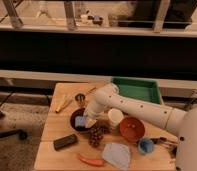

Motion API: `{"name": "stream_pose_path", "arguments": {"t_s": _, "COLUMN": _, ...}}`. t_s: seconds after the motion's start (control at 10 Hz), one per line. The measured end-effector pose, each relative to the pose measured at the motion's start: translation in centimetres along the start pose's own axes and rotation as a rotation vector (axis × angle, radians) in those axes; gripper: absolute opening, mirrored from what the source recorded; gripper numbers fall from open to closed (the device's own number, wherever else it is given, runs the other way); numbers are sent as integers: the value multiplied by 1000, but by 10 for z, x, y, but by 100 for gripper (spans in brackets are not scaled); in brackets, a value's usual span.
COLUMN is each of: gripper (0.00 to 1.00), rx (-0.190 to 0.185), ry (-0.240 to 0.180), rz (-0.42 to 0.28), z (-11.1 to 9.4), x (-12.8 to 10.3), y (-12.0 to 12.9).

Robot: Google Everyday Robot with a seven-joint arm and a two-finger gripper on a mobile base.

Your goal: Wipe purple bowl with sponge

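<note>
The purple bowl (75,118) is a dark, round, shallow bowl at the left middle of the wooden table. The sponge (81,121), a small light-blue block, is inside the bowl, pressed against its inner surface. My gripper (88,119) reaches down from the white arm's bent elbow (108,93) into the bowl's right side and is shut on the sponge. The arm hides the bowl's right rim.
White cup (115,117), red-orange bowl (131,129) and light-blue cup (145,146) stand right of the gripper. A brown cluster (96,135), dark block (65,142), cloth (116,154) and orange stick (90,161) lie in front. Green tray (137,89) at the back.
</note>
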Motion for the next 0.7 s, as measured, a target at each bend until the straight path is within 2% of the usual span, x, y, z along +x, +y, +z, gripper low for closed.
{"name": "stream_pose_path", "arguments": {"t_s": 0.7, "gripper": 2, "rx": -22, "ry": -26, "rz": -91, "z": 14, "x": -53, "y": 4}}
